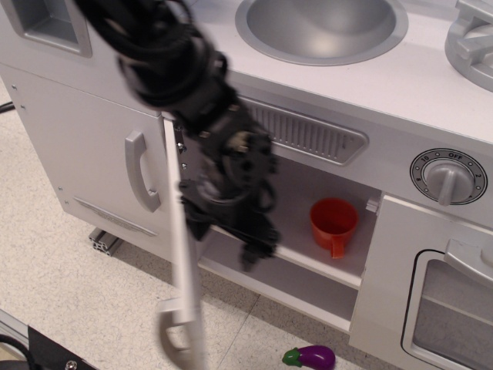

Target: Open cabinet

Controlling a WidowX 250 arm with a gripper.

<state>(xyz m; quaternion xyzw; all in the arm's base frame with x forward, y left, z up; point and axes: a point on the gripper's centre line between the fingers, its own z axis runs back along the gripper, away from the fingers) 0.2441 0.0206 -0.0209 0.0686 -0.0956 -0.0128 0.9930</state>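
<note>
**observation.image view: door swung wide, arm inside its arc**

At far left stands the tall narrow door [92, 146] with its own grey handle; it is not part of the task. Next comes the cabinet door [185, 285], swung out almost edge-on to the camera, its handle [173, 339] low in the frame. The hinges [181, 145] sit at the top of its inner edge. Just right of the door, the gripper [250, 250] hangs in front of the shelf [308, 258]; blur hides the jaws, so it cannot be told whether they are open or closed. An orange cup [333, 225] stands on the shelf, and a toy eggplant [310, 357] lies on the floor below.

Risks, as a judgement:
- Further outward push may overstrain the hinges.
- A careless retreat may sweep the arm into the cup.
- The door may rebound if released abruptly.
</note>
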